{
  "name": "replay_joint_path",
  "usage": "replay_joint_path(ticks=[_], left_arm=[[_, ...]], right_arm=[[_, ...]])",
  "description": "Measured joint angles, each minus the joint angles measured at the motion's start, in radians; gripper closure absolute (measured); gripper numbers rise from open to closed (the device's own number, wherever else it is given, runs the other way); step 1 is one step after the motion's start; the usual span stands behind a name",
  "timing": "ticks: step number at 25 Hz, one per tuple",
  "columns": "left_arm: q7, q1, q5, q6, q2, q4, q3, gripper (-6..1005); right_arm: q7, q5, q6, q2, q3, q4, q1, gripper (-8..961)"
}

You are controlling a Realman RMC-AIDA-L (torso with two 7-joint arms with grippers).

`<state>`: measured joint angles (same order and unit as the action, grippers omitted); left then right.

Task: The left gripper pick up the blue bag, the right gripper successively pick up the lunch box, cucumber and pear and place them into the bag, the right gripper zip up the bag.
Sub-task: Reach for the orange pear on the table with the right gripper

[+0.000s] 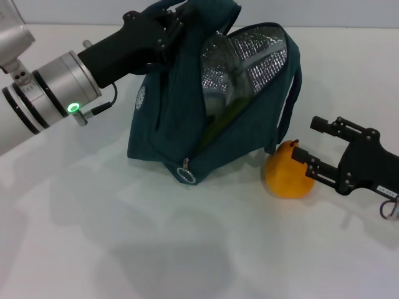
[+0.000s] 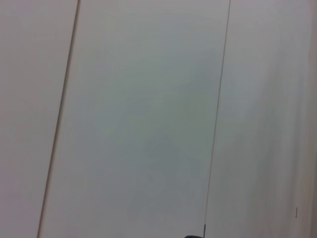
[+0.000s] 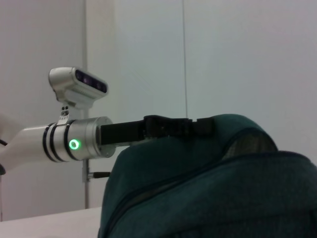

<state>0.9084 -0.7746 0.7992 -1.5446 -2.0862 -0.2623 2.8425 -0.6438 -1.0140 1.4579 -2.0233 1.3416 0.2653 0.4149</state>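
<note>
A: What sat nearest on the surface (image 1: 93, 249)?

B: The pear (image 1: 288, 171), plump and yellow-orange, resting on the white top just beside the bag's lower corner. The right gripper (image 1: 312, 149) lay level with it, its two fingers spread wide and holding nothing, the nearer finger's tip touching or almost touching the pear's upper side.

A: How would it handle?

B: I judged it firm, smooth and round, apt to roll away if nudged. The safest hold looked to be across its widest part, both fingers straddling it.

A: And farther back?

B: The blue bag (image 1: 162, 124) stood tilted on the surface, mouth unzipped and open toward the right gripper, silver lining showing. Something dark green, probably the cucumber (image 1: 227, 112), lay inside; the lunch box I couldn't make out. The fabric looked soft and floppy.

A: What kept it up?

B: The left gripper (image 1: 169, 23) was closed on the bag's top edge at the far side, near the handles, as the right wrist view also showed.
</note>
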Motion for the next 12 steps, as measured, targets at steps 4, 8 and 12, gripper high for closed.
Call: replay_joint_path(ticks=[4,8,12], left_arm=[[0.0,0.0,0.0,0.0,0.0,0.006,0.0,951],[0.0,0.0,0.0,0.0,0.0,0.008,0.0,951],[0.0,0.0,0.0,0.0,0.0,0.008,0.0,951]], right_arm=[[-0.001,0.005,-0.018,0.0,0.006,0.002,0.001,399],[-0.002,0.006,-0.029,0.0,0.006,0.005,0.002,446],[-0.003,0.002,-0.048,0.0,0.007,0.006,0.013,543]])
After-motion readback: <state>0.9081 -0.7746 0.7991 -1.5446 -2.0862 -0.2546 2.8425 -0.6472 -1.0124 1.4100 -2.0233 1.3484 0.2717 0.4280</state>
